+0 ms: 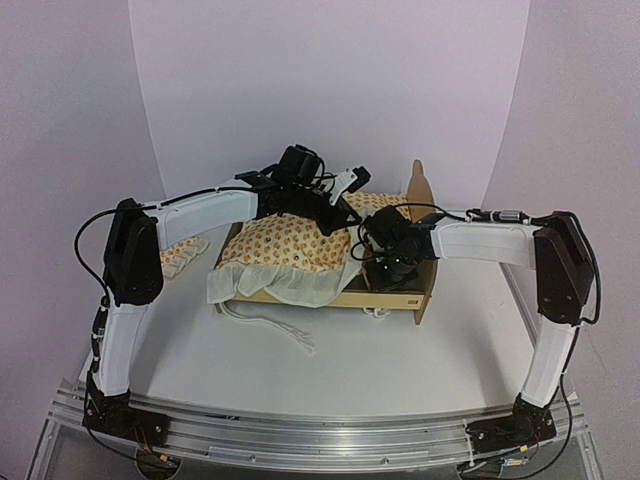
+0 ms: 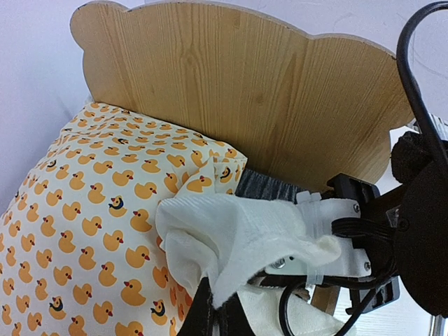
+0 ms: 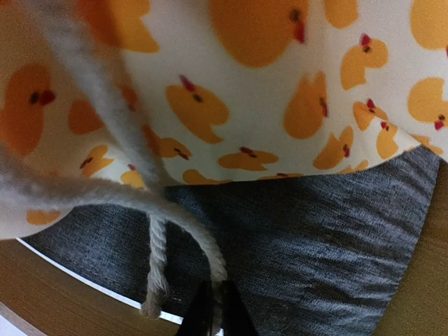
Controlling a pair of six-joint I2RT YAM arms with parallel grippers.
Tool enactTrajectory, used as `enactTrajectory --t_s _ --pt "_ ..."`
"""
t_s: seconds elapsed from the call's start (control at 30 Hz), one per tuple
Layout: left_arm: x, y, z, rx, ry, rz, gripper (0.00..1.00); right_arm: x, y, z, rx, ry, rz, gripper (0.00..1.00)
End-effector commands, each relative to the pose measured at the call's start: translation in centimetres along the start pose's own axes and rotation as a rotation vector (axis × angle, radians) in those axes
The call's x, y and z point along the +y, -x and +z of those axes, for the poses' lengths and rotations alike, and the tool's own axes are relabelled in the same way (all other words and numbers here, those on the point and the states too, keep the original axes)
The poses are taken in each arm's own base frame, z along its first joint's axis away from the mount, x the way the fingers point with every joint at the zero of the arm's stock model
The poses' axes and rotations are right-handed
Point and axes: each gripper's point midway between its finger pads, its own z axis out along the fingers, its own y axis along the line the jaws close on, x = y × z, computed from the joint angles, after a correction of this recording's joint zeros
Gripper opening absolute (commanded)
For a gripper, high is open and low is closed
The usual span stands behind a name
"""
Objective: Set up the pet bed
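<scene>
The pet bed (image 1: 418,186) of light plywood stands mid-table, its scalloped headboard (image 2: 238,84) upright at the right end. A duck-print cushion (image 1: 290,243) lies in it, raised at the headboard end so that the grey fabric base (image 3: 315,238) shows under it. My left gripper (image 2: 213,316) is shut on the cushion's white frill (image 2: 231,231) close to the headboard. My right gripper (image 3: 213,318) is low over the grey base, shut on a cream tie cord (image 3: 210,245) that hangs from the cushion (image 3: 245,105). Both grippers meet at the cushion's headboard corner (image 1: 355,228).
A small ruffled duck-print pillow (image 1: 183,257) lies on the table left of the bed. Loose cream ties (image 1: 268,325) trail onto the table from the cushion's near left corner. The right arm's black wrist (image 2: 413,224) sits close beside the left gripper.
</scene>
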Motion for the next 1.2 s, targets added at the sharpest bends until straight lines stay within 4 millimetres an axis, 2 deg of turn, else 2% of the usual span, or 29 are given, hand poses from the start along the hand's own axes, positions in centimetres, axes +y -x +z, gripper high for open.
enactTrajectory --t_s 0.0,0.07,0.17,0.27,0.4,0.53,0.73,0.8,0.87,0.97,1.03,1.07,1.1,1.17 --pt "0.1 1.5 -0.7 -0.034 0.008 0.012 0.0 0.3 0.9 -0.7 -0.026 0.014 0.016 0.0" --pt "0.1 1.4 -0.7 -0.033 0.008 0.012 0.0 0.2 1.7 -1.6 -0.054 0.015 0.021 0.0" --pt "0.0 1.2 -0.6 -0.028 0.004 0.009 0.0 -0.4 3.8 -4.5 -0.129 0.0 0.039 0.0" --pt "0.0 1.0 -0.5 -0.023 0.002 0.008 0.0 -1.3 5.8 -8.5 -0.218 -0.014 0.062 0.0" --pt "0.0 0.8 -0.5 -0.02 -0.001 0.006 0.0 -1.8 7.1 -13.5 -0.298 0.009 0.08 0.0" --pt "0.0 0.8 -0.4 -0.019 -0.002 0.01 0.0 -0.7 5.9 -16.7 -0.259 0.108 0.081 0.0" --pt "-0.2 0.3 -0.2 -0.011 -0.015 0.008 0.0 1.2 2.1 -21.4 -0.091 0.297 0.144 0.0" --pt "-0.4 0.2 -0.1 -0.009 -0.024 0.006 0.0 2.5 0.7 -22.7 -0.019 0.391 0.17 0.0" --pt "-0.4 0.1 0.1 -0.008 -0.028 0.004 0.0 3.9 -1.1 -23.2 0.068 0.488 0.192 0.0" --pt "-0.5 0.0 0.1 -0.004 -0.032 0.002 0.0 6.1 -5.3 -22.6 0.23 0.605 0.215 0.0" --pt "-0.6 -0.2 0.1 0.0 -0.04 0.0 0.0 6.8 -8.2 -21.1 0.311 0.636 0.224 0.0" --pt "-0.8 -0.2 0.0 0.002 -0.048 -0.002 0.0 6.6 -9.8 -19.8 0.342 0.615 0.238 0.03" --pt "-1.0 -0.3 0.0 0.005 -0.06 -0.002 0.0 6.2 -10.5 -18.8 0.334 0.595 0.246 0.1" --pt "-1.6 -0.7 0.0 0.012 -0.089 -0.004 0.0 4.6 -11.4 -16.6 0.284 0.505 0.267 0.32"
